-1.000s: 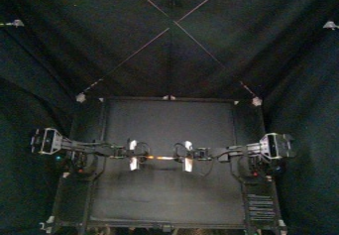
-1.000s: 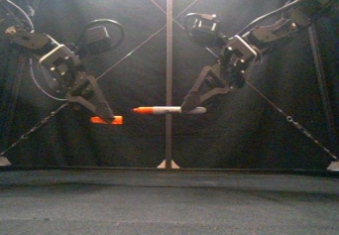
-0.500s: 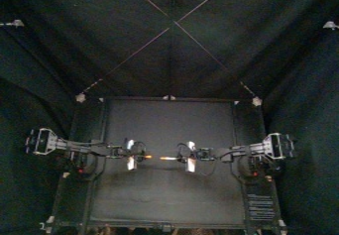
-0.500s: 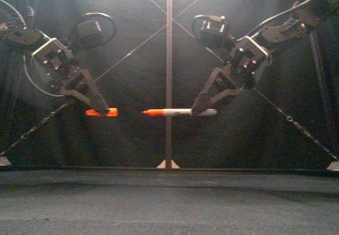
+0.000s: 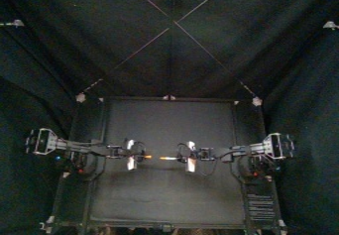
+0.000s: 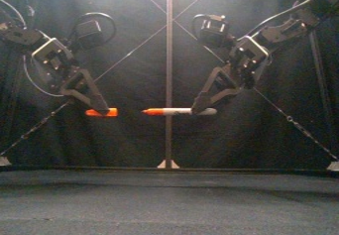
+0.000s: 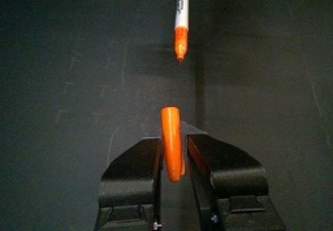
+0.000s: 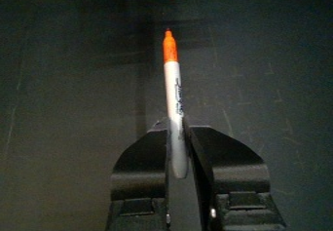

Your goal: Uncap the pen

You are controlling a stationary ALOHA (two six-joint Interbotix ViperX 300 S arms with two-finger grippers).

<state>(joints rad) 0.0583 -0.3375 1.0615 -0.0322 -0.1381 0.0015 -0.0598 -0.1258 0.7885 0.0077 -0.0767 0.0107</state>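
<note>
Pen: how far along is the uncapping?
Done: the orange cap is off, with a clear gap between it and the orange tip of the pen. In hand: the left gripper is shut on the cap and the right gripper is shut on the barrel, both held level in the air. Left: nothing of the uncapping itself; neither piece is set down yet.

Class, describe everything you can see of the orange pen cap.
The orange cap is a slim, smooth, plastic-looking tube. It is off the pen, a gap away from the pen's orange tip and in line with it. It hangs level in the air above the table, clamped by the left gripper; nothing else touches it.
</note>
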